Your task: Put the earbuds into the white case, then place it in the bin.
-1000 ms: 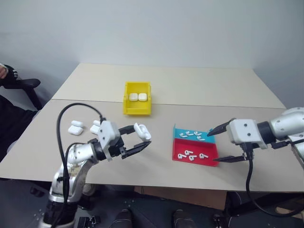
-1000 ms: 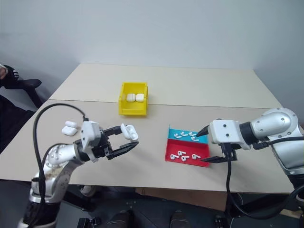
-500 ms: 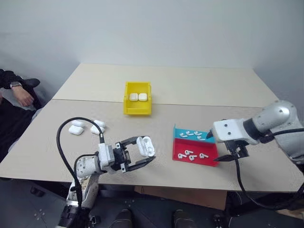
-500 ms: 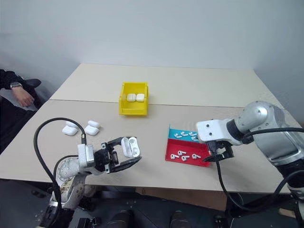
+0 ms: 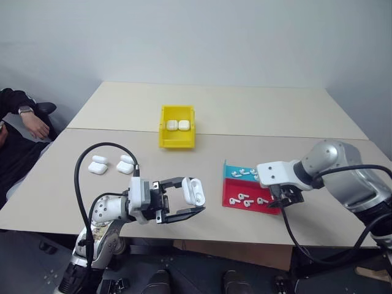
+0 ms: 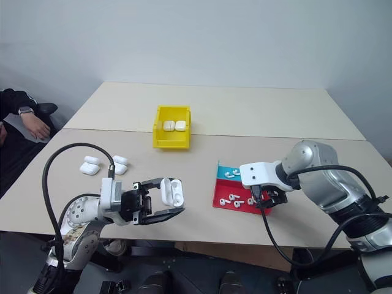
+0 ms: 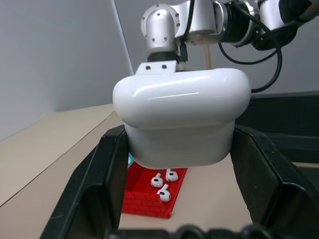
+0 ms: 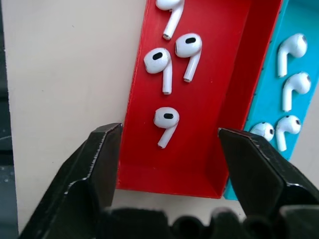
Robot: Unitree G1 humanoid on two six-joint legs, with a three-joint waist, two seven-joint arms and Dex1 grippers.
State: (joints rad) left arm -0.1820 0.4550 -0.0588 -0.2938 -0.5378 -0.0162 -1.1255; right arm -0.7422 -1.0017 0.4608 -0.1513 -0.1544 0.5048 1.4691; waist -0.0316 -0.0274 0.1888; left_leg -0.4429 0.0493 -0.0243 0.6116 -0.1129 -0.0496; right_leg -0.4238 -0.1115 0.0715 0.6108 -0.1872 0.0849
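Observation:
My left gripper (image 5: 195,197) is shut on the white case (image 5: 192,190), held above the table's front edge with its lid seemingly flipped open. In the left wrist view the case (image 7: 182,117) sits between both black fingers (image 7: 107,174). Several earbuds (image 8: 167,122) lie in the red tray (image 5: 268,207), and several more lie in the blue tray (image 8: 294,30). My right gripper (image 8: 169,134) points down over the red tray, open, with its fingers on either side of one earbud and not touching it. The yellow bin (image 5: 177,142) stands at the table's middle, far from both grippers.
Two closed white cases (image 5: 177,125) lie inside the bin. More white cases (image 5: 98,165) rest on the table to the left. A person's arm (image 5: 27,116) shows at the far left edge. The two trays lie side by side near the table's front right.
My right gripper swung from a slant to pointing down and dropped over the red tray. The left gripper drew the case slightly nearer and turned it. The person's arm came further into view.

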